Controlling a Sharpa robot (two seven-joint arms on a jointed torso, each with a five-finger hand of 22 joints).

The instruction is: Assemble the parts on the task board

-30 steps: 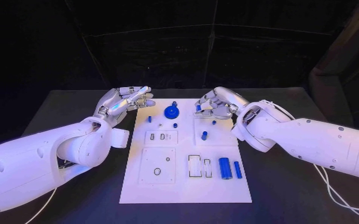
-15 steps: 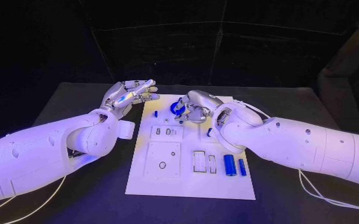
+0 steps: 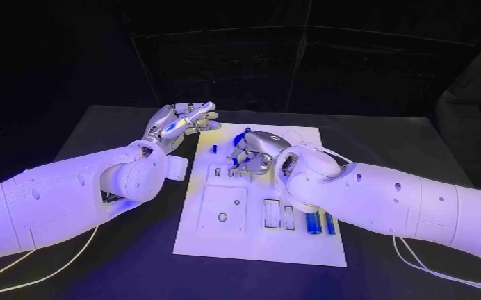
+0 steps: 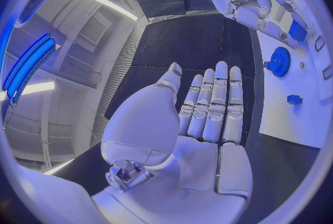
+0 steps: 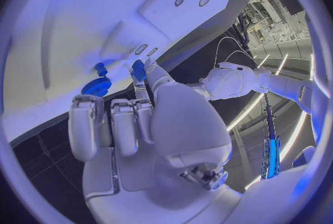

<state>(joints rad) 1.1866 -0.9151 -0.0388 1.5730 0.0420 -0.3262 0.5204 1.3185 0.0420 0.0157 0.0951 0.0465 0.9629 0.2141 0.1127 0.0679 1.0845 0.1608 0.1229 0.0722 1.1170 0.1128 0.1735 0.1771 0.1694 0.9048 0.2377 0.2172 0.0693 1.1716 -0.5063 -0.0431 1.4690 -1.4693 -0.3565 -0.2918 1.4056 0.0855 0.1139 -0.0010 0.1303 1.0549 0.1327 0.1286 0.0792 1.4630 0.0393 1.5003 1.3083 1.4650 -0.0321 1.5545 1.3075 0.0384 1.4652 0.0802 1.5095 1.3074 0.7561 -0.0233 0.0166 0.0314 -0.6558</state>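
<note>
Matt black table; smooth white task board; glossy white plastic arms; silvery metallic right hand.

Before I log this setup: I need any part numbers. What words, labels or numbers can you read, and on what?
None can be read.
The task board is plain white, with no print visible.
The blue parts carry no marks that show.
The left hand and right hand show no legible label.
</note>
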